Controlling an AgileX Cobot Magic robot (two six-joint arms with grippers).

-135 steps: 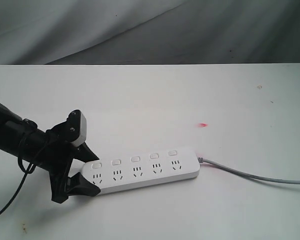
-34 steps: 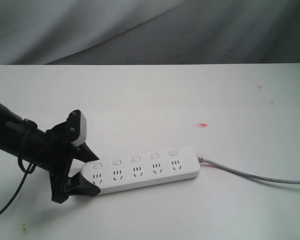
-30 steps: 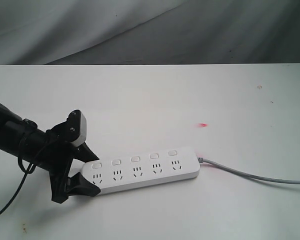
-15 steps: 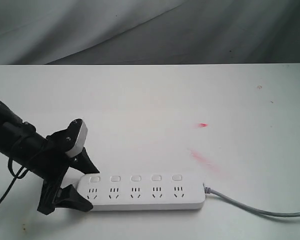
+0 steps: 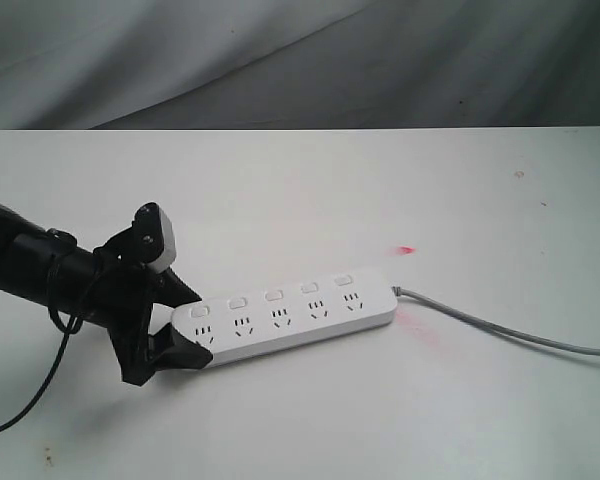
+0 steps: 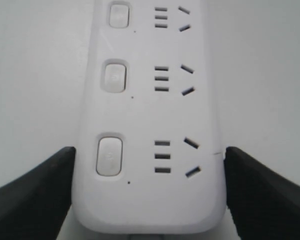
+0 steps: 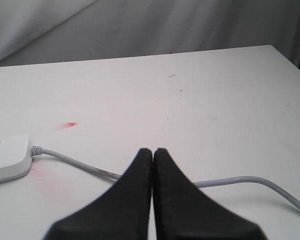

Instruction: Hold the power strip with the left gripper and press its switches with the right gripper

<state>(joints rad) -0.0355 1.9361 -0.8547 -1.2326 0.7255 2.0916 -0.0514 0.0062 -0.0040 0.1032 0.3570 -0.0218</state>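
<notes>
Left gripper (image 5: 198, 330) was clamped across the free end of the power strip (image 5: 300, 310), one jaw touching each long side. The strip lay flat on the table (image 5: 380, 190), left of the red mark (image 5: 407, 249) and nearer the camera, with its cord end closest to the mark. The grey cord (image 5: 500, 332) ran off to the mark's right.

Half a second earlier the strip sat level and farther from the mark. It had swung back with the gripper, so the hold was judged firm.

Right gripper (image 7: 152, 150) was closed and empty, right of the mark by the cord. Its switches (image 5: 273, 296) were untouched; pressing had not begun.
</notes>
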